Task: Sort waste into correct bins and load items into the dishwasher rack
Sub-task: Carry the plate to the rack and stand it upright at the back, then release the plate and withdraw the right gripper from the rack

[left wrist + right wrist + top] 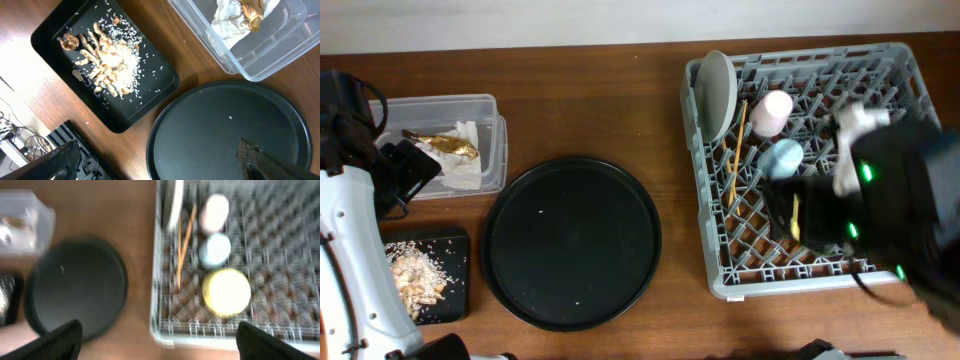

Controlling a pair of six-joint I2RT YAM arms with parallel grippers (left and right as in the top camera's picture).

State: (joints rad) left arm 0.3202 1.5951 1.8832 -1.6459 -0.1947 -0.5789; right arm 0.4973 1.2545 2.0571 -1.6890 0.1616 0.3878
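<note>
So, the dishwasher rack sits on the right side of the table, and all the dishes are in it. The pale grey plate stands on edge in the rack's far left corner. Just right of it the chopsticks lie together, running near to far. Right of those there's a line of three. The pink cup is farthest, the light-blue cup is just nearer, and the yellow bowl is nearest. The bowl only shows properly from the right wrist, since the arm covers nearly all of it from above. That wrist view is blurry, so I can't tell which way up the cups and bowl are.

Over on the far left, the clear box has the crumpled napkin in it, with the gold-brown wrapper lying on top. Nearer than that, the flat black tray carries the food scraps, a brownish heap with white grains scattered around it. Between the bins and the rack is the big round black tray, bare apart from a few white specks.

The right gripper hangs above the rack's near left part, jaws spread wide with nothing in them. The left gripper is over by the clear box and the rim of the round black tray, fingers also spread apart and holding nothing.
</note>
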